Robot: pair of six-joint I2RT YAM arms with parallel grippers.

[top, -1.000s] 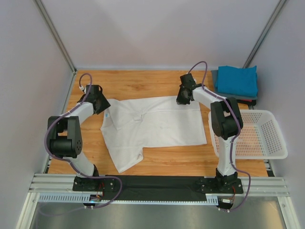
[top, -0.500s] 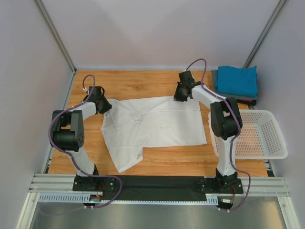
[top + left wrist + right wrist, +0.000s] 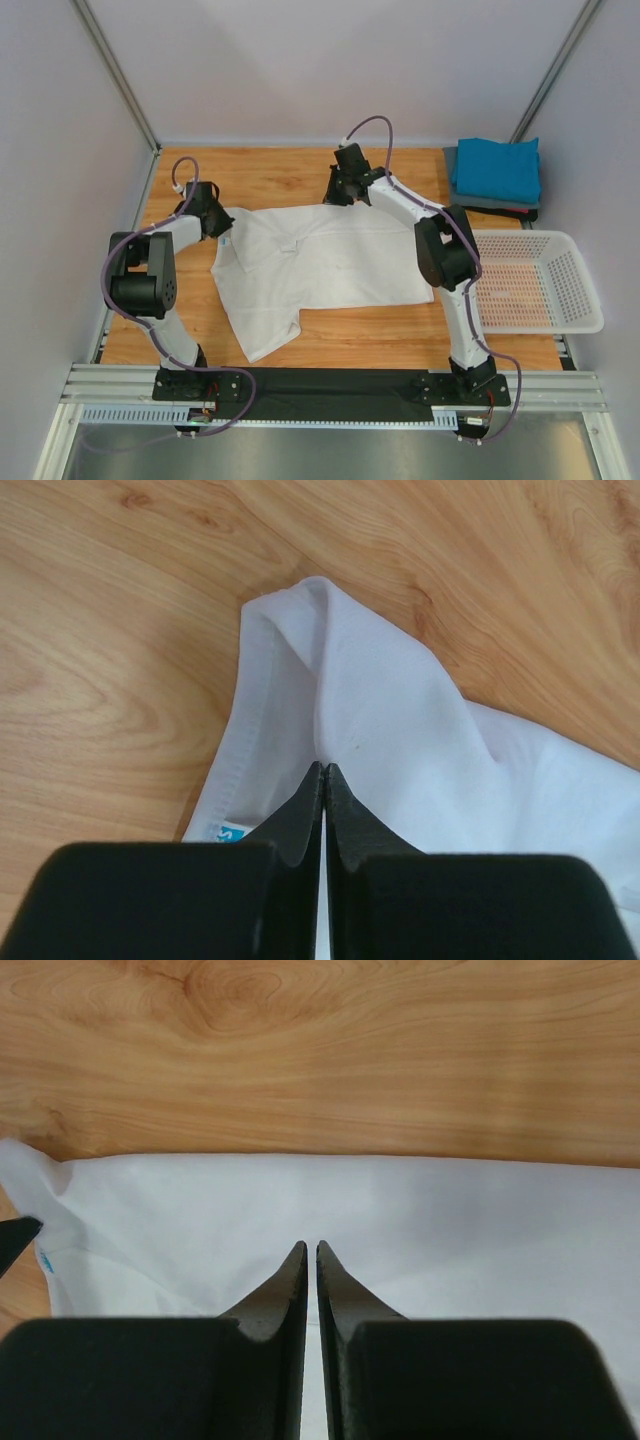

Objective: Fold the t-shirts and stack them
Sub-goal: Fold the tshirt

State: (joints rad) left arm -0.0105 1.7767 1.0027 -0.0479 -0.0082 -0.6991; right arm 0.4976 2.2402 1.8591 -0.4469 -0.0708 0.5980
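We see the left gripper (image 3: pixel 323 768) clamped on the white t-shirt (image 3: pixel 320 262) at its far-left corner. The right gripper (image 3: pixel 309 1247) has its jaws almost together at the far hem, and we cannot tell whether it grips.

Top cam overhead; wrist cams close, sharing shirt (image 3: pixel 320 255).

White-and-black arms (image 3: pixel 440 250), purple cables (image 3: pixel 375 122), tapered black pincer fingers (image 3: pixel 298 818)

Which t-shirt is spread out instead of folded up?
The white t-shirt, lying opened out on the table. The teal blue t-shirt and the dark grey t-shirt sit folded in a pile at the far right corner.
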